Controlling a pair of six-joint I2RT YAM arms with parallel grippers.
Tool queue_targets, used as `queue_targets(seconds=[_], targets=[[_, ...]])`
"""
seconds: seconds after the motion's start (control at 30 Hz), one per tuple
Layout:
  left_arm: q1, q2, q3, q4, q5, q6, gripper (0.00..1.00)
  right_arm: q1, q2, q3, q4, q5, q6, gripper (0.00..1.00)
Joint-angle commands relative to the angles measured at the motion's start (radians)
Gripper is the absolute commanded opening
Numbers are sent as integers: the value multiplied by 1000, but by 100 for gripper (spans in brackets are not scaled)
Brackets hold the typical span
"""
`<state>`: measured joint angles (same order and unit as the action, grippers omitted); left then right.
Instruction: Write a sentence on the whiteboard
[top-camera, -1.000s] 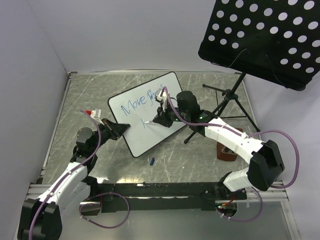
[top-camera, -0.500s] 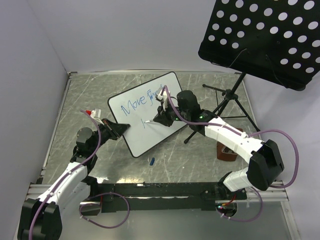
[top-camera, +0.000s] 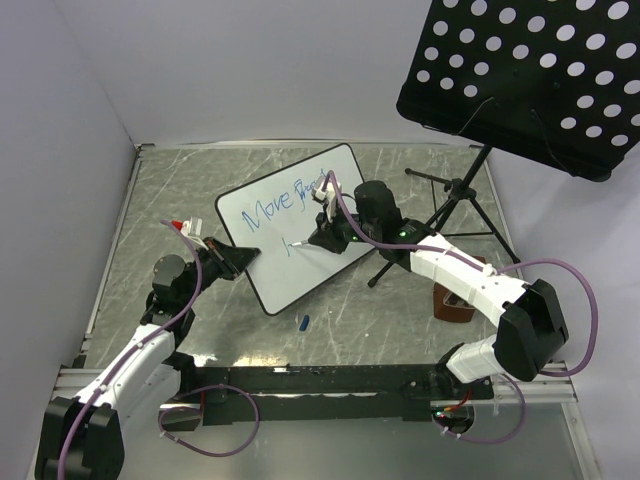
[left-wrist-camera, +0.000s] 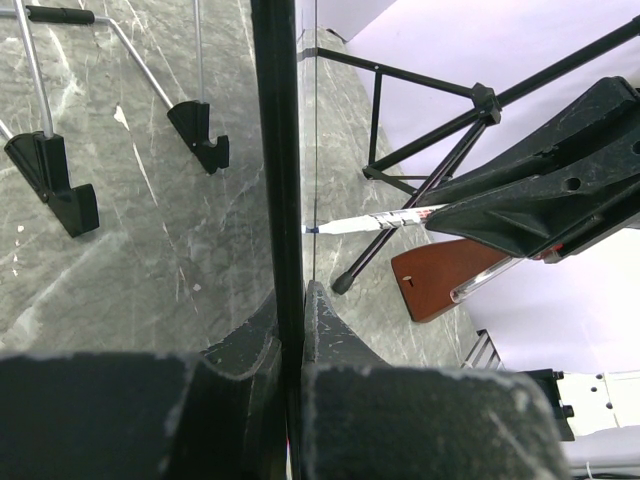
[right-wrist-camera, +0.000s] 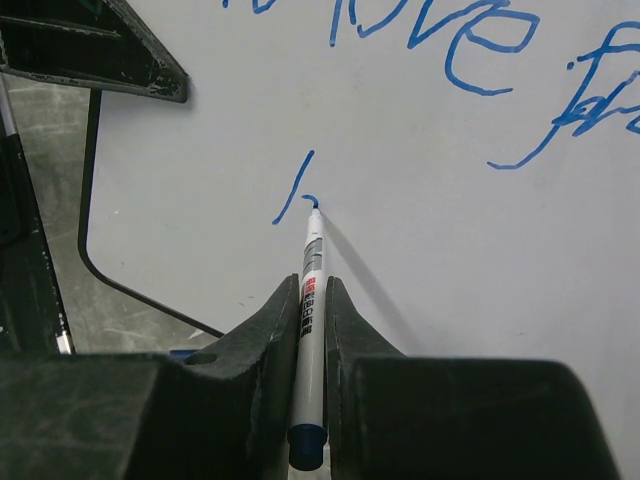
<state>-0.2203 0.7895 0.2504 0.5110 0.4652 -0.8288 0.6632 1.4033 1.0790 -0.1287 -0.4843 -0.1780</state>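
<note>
The whiteboard (top-camera: 285, 272) stands tilted above the table, white with a thin black rim. My left gripper (top-camera: 245, 256) is shut on its left edge; in the left wrist view the rim (left-wrist-camera: 284, 150) runs straight up from between the jaws of the left gripper (left-wrist-camera: 295, 312). My right gripper (right-wrist-camera: 312, 288) is shut on a white marker (right-wrist-camera: 312, 262), whose blue tip rests on the whiteboard (right-wrist-camera: 470, 260). The sentence (top-camera: 285, 203) reads "Move" plus a scrawled word in blue. A short hooked stroke (right-wrist-camera: 293, 195) starts a second line at the tip. From above, the right gripper (top-camera: 318, 238) hovers over the board's middle.
A black perforated music-stand panel (top-camera: 520, 70) hangs over the back right, and its tripod legs (top-camera: 450, 190) stand right of the board. A brown block (top-camera: 455, 302) lies under my right forearm. A small blue cap (top-camera: 303, 321) lies on the table near the board's front corner.
My right gripper has shifted slightly with the marker, and the stroke on the second line has grown a small hook. The left arm and the board have not moved.
</note>
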Motion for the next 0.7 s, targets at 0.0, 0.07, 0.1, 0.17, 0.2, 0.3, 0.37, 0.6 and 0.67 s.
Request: queue_targets(seconds=[0.0, 0.07, 0.1, 0.17, 0.2, 0.3, 0.37, 0.6, 0.67], targets=[[-11, -9, 13, 95, 46, 37, 1, -5, -13, 10, -28, -7, -15, 0], [-11, -6, 13, 98, 46, 36, 1, -4, -17, 6, -31, -19, -12, 0], [-11, -3, 12, 98, 46, 36, 1, -1, -15, 7, -32, -22, -11, 0], [-11, -1, 13, 100, 47, 36, 1, 3, -20, 7, -31, -27, -9, 0], [-11, -3, 12, 100, 47, 36, 1, 3, -20, 7, -34, -30, -8, 0], [-11, -3, 12, 100, 46, 37, 1, 10, -18, 12, -35, -37, -5, 0], [-11, -3, 12, 100, 47, 37, 1, 15, -18, 15, -37, -42, -3, 0], [-11, -4, 10, 101, 46, 36, 1, 27, -21, 22, -35, -46, 5, 0], [-11, -4, 10, 104, 46, 34, 1, 32, -20, 24, -35, -45, 6, 0]])
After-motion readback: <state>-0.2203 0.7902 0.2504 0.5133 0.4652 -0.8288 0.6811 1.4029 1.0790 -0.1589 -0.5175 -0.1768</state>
